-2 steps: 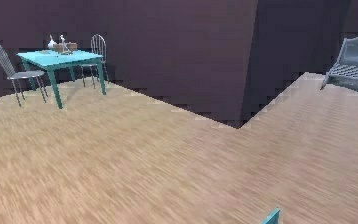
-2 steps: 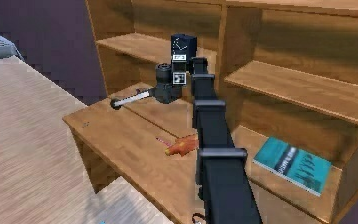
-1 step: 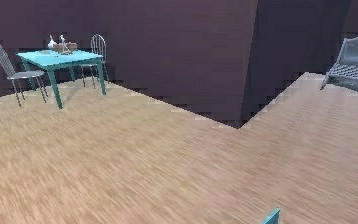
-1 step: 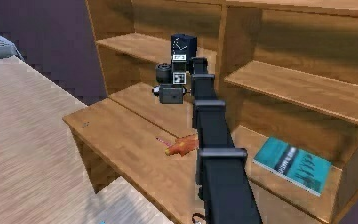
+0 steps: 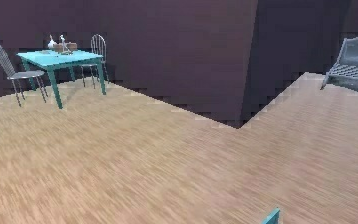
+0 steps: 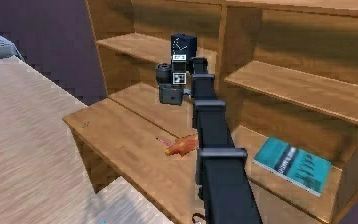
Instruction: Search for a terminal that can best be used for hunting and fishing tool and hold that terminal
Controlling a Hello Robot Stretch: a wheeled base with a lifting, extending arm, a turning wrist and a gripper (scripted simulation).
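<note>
My arm [image 6: 212,140] reaches out over a wooden desk [image 6: 117,135] with shelves above it. The gripper [image 6: 168,88] is a dark body left of two white marked squares, in front of the lower shelf. Its far end is hard to make out, so I cannot tell whether it holds anything. A small reddish-orange thing [image 6: 178,147] lies on the desk top just left of the arm; its shape is too small to name.
A blue book [image 6: 295,164] lies on the desk at the arm side view's right. In the forward view, a teal table [image 5: 62,62] bearing small items stands with metal chairs [image 5: 17,72] at the far left. Dark walls [image 5: 187,50] stand behind, and a grey bench [image 5: 351,65] at the right.
</note>
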